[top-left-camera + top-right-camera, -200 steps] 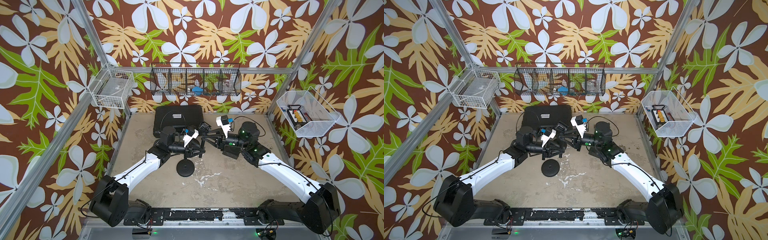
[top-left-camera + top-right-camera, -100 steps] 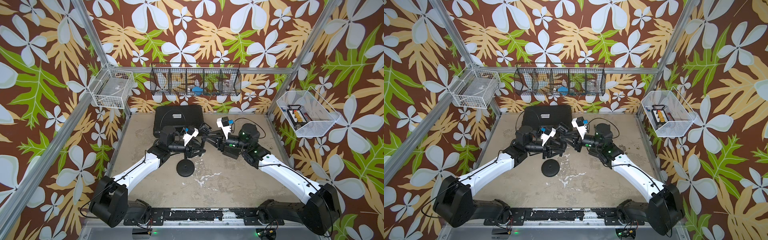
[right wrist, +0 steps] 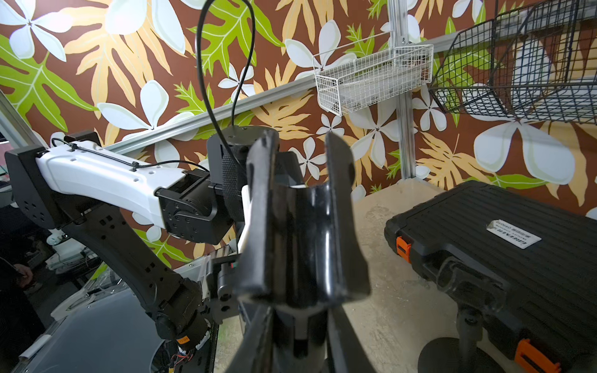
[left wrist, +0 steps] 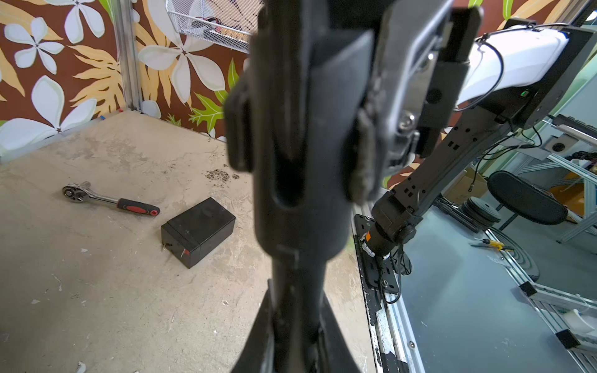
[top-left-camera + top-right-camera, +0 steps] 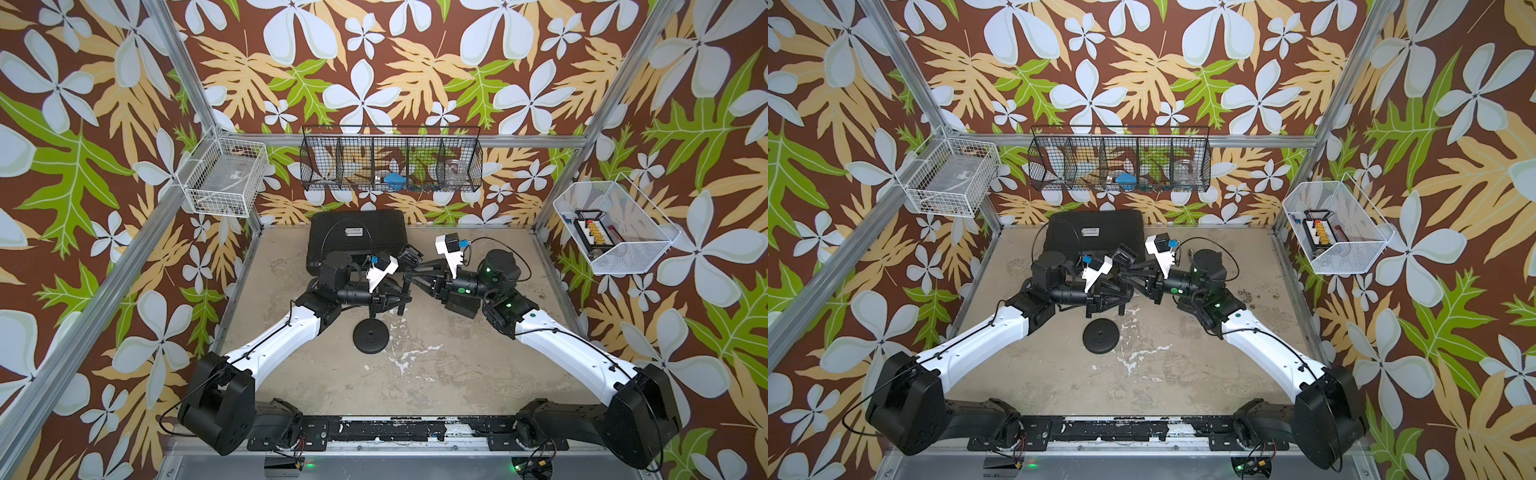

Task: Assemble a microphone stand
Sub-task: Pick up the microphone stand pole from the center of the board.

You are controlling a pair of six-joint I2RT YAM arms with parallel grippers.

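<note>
White label [image 3: 513, 233] on black tool case [image 3: 533, 290], lettering illegible.

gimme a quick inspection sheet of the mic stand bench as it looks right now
surface: beige tabletop, scuffed, white flecks, one patch of dark crumbs
job's things: round base flat on the table, apart from both grippers; mic clip held upright above the table
clutter: ratchet, small black box, closed tool case at the back, small black post on a round foot before it
grippers: left gripper shut on the mic clip's stem; right gripper flanks the clip, grip unclear
cables: black loop rises over the left wrist; second cable hangs along the right arm
surroundings: black wire basket on the back wall, white wire baskets on the side walls, floral panels
</note>
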